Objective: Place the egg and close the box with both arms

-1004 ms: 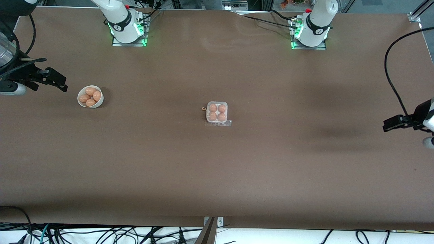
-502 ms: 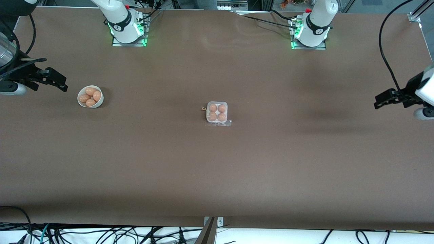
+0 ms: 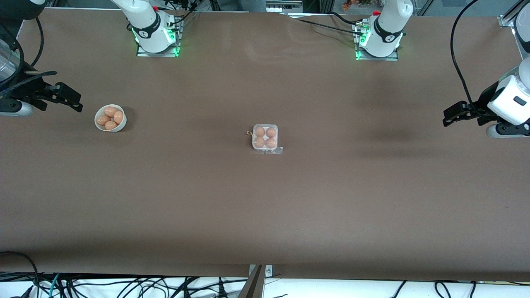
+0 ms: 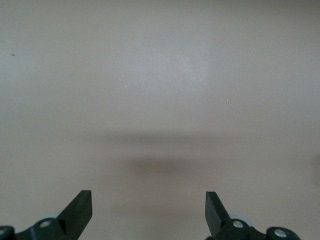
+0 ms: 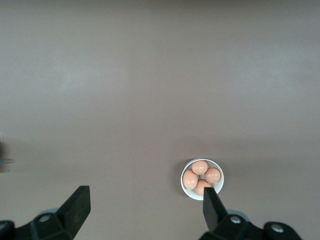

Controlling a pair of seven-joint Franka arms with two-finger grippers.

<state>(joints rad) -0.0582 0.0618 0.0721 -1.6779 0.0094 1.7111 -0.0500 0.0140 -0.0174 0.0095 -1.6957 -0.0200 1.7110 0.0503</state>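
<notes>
Box (image 3: 265, 138) at mid-table, four cells each filled with an egg (image 3: 259, 131), lid apparently down though clear plastic leaves that unsure; task judged complete or nearly so. White bowl (image 3: 110, 118) with spare eggs toward the right arm's end. Left gripper (image 3: 454, 114) over bare table, fingers spread and empty; right gripper (image 3: 68, 98) up beside the bowl, fingers likewise apart and empty.

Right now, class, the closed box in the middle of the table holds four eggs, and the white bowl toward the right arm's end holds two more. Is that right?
Not quite. The bowl holds four eggs, not two; the right wrist view shows them most plainly. The rest stands: the closed box in the middle of the table holds four eggs, and the bowl sits toward the right arm's end.
</notes>
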